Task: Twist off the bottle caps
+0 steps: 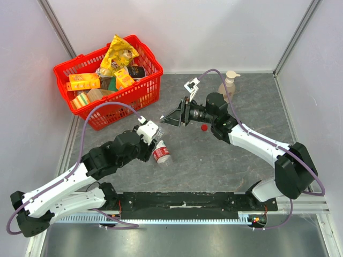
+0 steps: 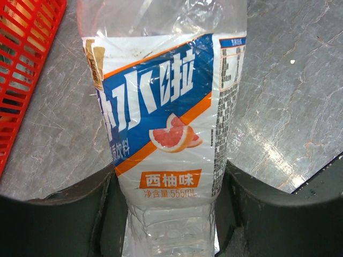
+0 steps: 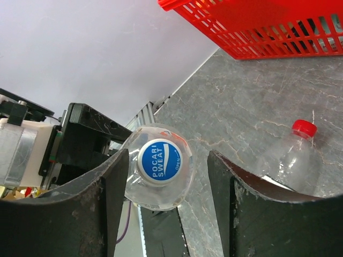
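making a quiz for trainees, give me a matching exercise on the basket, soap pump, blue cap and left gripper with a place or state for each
Column one
1 basket
2 soap pump
3 blue cap
4 left gripper

Column two
a beige, far right
b shut on a bottle
c between the fingers of the open right gripper
d red, far left, holding snack packs

Pairs: 1-d, 2-a, 3-c, 4-b

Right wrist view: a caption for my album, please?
Open right gripper flanks the blue-and-white round cap of a clear plastic bottle; red-capped bottle rests beyond.
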`<action>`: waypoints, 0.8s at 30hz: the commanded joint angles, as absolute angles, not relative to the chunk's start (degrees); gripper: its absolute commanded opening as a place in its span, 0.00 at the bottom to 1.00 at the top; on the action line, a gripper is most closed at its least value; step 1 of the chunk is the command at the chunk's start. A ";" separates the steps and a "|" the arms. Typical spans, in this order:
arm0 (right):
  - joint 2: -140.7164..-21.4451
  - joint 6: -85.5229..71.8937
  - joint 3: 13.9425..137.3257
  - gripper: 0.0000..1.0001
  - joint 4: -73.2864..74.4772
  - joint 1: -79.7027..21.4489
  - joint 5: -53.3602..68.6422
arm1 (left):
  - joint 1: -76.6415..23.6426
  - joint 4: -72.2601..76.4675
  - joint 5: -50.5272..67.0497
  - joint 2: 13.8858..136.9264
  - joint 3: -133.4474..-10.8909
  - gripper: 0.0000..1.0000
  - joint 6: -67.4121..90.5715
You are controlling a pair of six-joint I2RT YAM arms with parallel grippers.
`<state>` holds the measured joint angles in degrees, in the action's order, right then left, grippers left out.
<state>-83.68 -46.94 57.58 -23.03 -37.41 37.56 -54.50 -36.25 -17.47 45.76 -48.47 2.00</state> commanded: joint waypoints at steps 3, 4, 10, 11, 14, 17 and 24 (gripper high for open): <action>-84.11 -52.46 57.04 0.61 -32.42 -37.62 40.07 | -54.67 -33.57 -16.35 45.35 -48.78 0.44 0.09; -84.20 -53.08 56.87 0.60 -33.13 -37.70 40.17 | -54.67 -33.57 -16.26 45.35 -48.78 0.44 0.09; -84.20 -53.96 56.60 0.51 -33.40 -37.71 40.52 | -54.67 -33.57 -16.26 45.26 -48.69 0.44 0.09; -84.20 -53.79 56.69 0.49 -32.96 -37.71 40.60 | -54.58 -33.57 -16.26 45.35 -48.69 0.44 0.09; -84.20 -53.26 56.69 0.47 -31.73 -37.71 40.52 | -54.67 -33.57 -16.26 45.44 -48.78 0.44 0.09; -84.29 -53.26 56.43 0.46 -31.55 -37.62 40.43 | -54.67 -33.57 -16.26 45.44 -48.78 0.44 0.09; -84.64 -53.35 56.51 0.45 -31.64 -37.71 40.61 | -54.67 -33.49 -16.26 45.53 -48.78 0.44 -1.49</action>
